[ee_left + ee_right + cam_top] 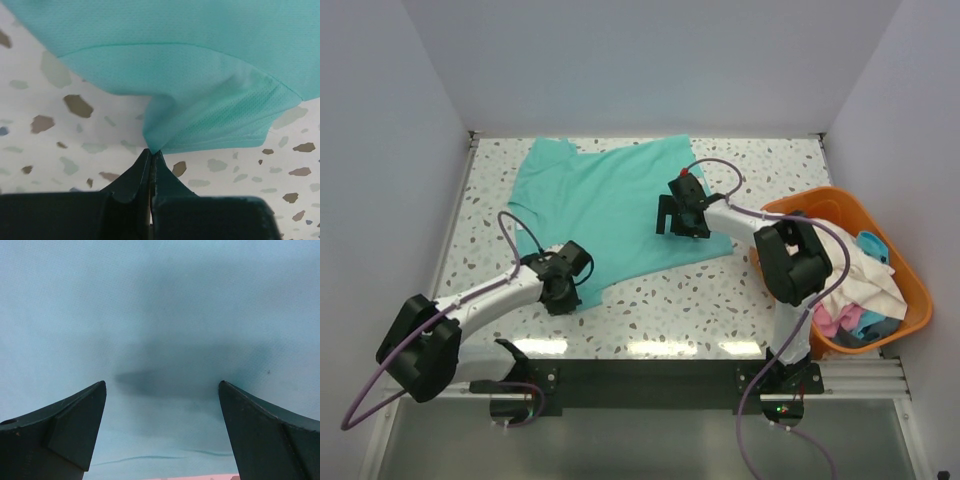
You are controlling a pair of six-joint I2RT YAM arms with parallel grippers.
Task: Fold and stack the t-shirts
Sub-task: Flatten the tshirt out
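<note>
The teal shirt point(610, 200) lies spread on the counter point(720, 300), reaching from the far left corner towards the middle, with some creases and one sleeve near the left edge. The left arm point(490, 295) reaches in from the near left corner, and the left jaws are closed tight on a small pinch of the shirt's near hem. The cloth bunches up into a fold where they grip it. The right arm point(790, 255) leans in from the right, and the right jaws stand wide open just above the shirt's right side with nothing between them; their shadow falls on the cloth below. An orange basket point(820, 197) sits at the right edge of the counter, close beside the teal shirt. A cream shirt point(865, 275), a pink shirt point(832, 322) and a blue shirt point(876, 323) lie heaped in it
</note>
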